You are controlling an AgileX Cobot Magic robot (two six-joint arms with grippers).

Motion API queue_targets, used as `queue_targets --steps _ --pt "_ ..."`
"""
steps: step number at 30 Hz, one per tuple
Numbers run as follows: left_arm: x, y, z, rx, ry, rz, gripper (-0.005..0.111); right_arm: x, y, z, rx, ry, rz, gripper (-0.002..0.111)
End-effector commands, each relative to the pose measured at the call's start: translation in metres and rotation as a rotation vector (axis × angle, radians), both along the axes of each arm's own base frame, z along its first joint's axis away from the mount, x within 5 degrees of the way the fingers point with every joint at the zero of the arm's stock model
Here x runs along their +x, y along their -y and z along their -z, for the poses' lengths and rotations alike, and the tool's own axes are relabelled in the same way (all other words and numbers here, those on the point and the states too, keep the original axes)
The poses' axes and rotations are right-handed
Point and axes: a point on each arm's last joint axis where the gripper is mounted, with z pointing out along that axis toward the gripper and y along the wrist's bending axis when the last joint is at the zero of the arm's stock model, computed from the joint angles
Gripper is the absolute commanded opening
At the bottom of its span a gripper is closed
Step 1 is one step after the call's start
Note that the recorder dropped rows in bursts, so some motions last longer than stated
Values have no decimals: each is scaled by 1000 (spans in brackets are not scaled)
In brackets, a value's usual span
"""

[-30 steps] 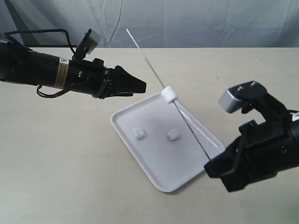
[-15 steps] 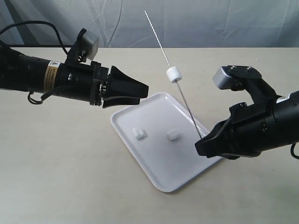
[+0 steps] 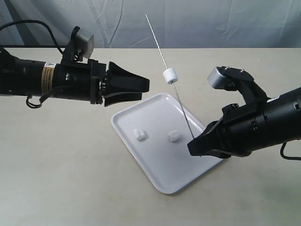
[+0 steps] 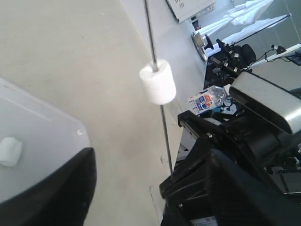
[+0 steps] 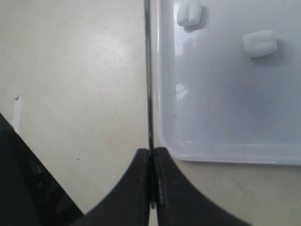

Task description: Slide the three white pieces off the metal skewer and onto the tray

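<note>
My right gripper (image 3: 194,146) is shut on the lower end of the metal skewer (image 3: 181,100), which stands steeply over the white tray (image 3: 123,116). One white piece (image 3: 170,75) is still threaded high on the rod. Two more white pieces (image 3: 139,135) (image 3: 173,136) lie apart on the tray floor. My left gripper (image 3: 144,89) is open, level with the threaded piece and a little to its left, touching nothing. The left wrist view shows that piece (image 4: 157,84) on the skewer (image 4: 165,136) ahead of the open jaws. In the right wrist view the fingers (image 5: 141,188) pinch the skewer (image 5: 149,70) beside the tray (image 5: 225,94).
The tray sits skewed on a beige table (image 3: 61,165) with a grey curtain (image 3: 211,23) behind it. In the left wrist view my right arm's black body (image 4: 221,155) fills the space beyond the skewer, and a bottle (image 4: 207,100) stands far off.
My right gripper has moved left and tipped the skewer more upright, lifting the threaded piece. My left gripper has kept its jaws open. The two pieces on the tray have stayed put.
</note>
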Motion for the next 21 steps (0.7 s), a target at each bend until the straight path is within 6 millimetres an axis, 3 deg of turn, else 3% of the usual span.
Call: queue_targets --steps 1,8,21 --pt "-4 13 -7 -70 27 -14 63 -1 -3 -4 38 -3 -27 -1" --pt "-10 29 -11 -110 44 -1 63 -9 -6 -6 76 -40 -108 -1" --pt "-6 29 -14 -147 36 -42 59 -13 -9 -8 112 -52 -154 -1"
